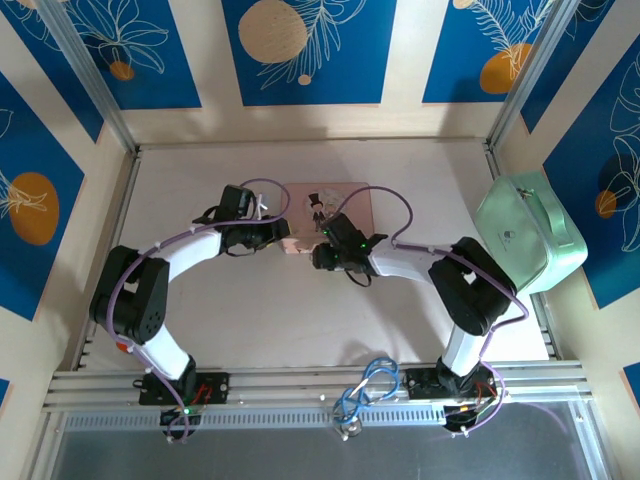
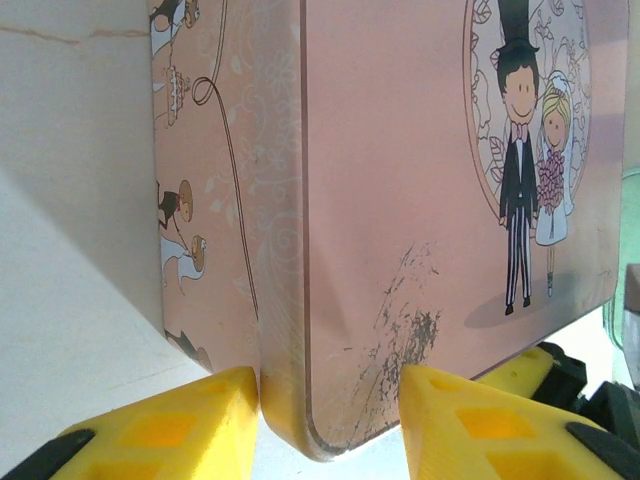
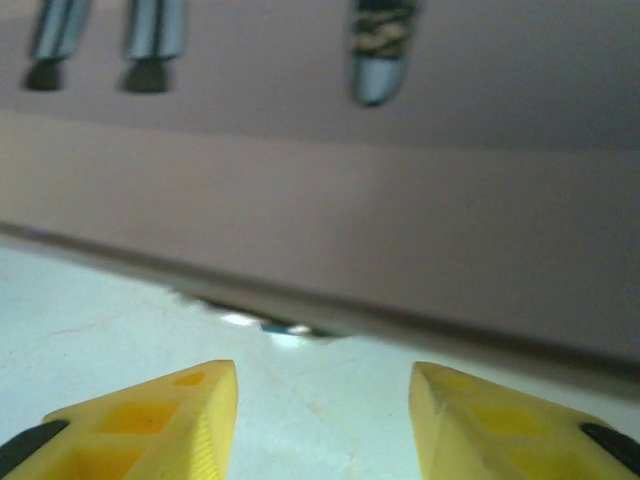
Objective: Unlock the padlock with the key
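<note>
Between left pincer (image 2: 328, 378) wedges, scuffed pink tin (image 2: 400, 200)

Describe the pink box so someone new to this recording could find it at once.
On the pale table, look to the centre, slightly toward the far wall. The pink tin box lies flat there. Its lid carries a cartoon bride and groom, unlike the plain mint-green case at the right edge.

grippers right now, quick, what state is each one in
left gripper: part open, holding nothing
right gripper: open, holding nothing
</note>
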Robot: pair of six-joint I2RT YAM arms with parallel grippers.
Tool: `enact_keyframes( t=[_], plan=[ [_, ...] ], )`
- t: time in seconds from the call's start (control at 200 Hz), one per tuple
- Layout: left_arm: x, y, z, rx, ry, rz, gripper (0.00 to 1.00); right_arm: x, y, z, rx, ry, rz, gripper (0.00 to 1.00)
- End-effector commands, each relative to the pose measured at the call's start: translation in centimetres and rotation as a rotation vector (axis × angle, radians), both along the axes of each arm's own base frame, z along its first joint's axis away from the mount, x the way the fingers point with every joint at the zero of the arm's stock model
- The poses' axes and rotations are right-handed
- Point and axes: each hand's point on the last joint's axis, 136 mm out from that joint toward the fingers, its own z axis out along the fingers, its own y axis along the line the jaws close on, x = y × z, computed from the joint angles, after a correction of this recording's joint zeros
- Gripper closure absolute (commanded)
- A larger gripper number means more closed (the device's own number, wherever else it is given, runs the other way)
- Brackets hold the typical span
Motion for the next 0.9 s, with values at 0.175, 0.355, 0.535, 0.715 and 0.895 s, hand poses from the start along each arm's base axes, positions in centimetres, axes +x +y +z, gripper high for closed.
enact_keyframes(
  t=[0.175, 0.355, 0.535, 0.715, 0.895],
  plan=[
    [-0.2, 0.5, 0.1, -0.007, -0.006, -0.015, 0.59, 1.5, 1.0, 0.2, 0.078, -0.047, 0.037, 0.55],
    [-0.2, 0.6, -0.1, -0.006, -0.001, -0.014, 0.59, 1.6, 0.8, -0.3, 0.056, -0.033, 0.035, 0.57],
    [-0.2, 0.6, -0.1, -0.006, -0.003, -0.015, 0.59, 0.7, 1.1, 0.6, 0.048, -0.063, 0.073, 0.52],
    [-0.2, 0.5, -0.2, -0.006, 0.000, -0.014, 0.59, 0.7, 0.5, 0.3, 0.030, -0.058, 0.060, 0.52],
    [-0.3, 0.7, -0.5, 0.006, 0.012, -0.009, 0.59, 0.9, 0.1, -0.3, 0.007, -0.042, 0.052, 0.56]
  ],
)
